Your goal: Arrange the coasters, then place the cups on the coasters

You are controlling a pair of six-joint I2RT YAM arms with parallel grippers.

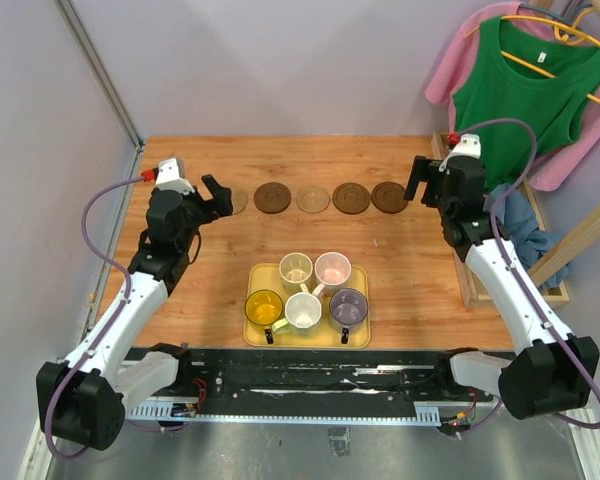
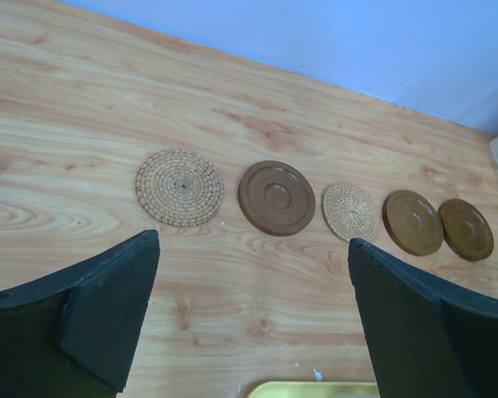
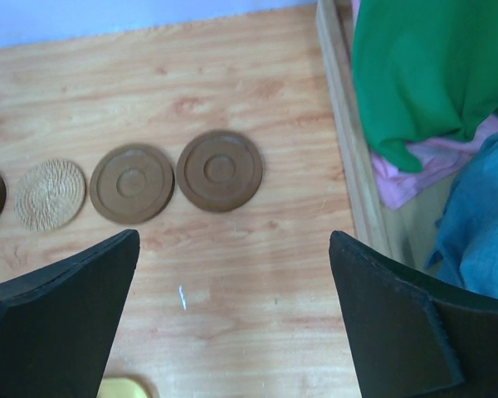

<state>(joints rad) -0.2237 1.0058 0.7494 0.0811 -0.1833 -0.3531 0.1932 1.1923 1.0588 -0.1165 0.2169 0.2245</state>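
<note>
Several coasters lie in a row across the far side of the table: a woven tan coaster point(image 1: 238, 201) point(image 2: 179, 186), a dark brown coaster point(image 1: 273, 197) point(image 2: 275, 197), another tan one point(image 1: 313, 198) point(image 3: 51, 194), and two brown ones point(image 1: 351, 197) point(image 1: 388, 196) point(image 3: 219, 169). Several cups stand on a yellow tray point(image 1: 255, 335), among them a yellow cup point(image 1: 264, 307) and a pink cup point(image 1: 332, 269). My left gripper point(image 1: 217, 197) point(image 2: 253, 240) hangs open at the row's left end. At the right end my right gripper point(image 1: 420, 178) point(image 3: 234, 235) is open and empty too.
A wooden frame point(image 1: 460, 262) point(image 3: 349, 141) borders the table's right edge. Behind it hang a green top point(image 1: 525, 90) point(image 3: 423, 75) and a pink garment, with a blue cloth point(image 1: 525, 228) below. The left wall stands close to the left arm.
</note>
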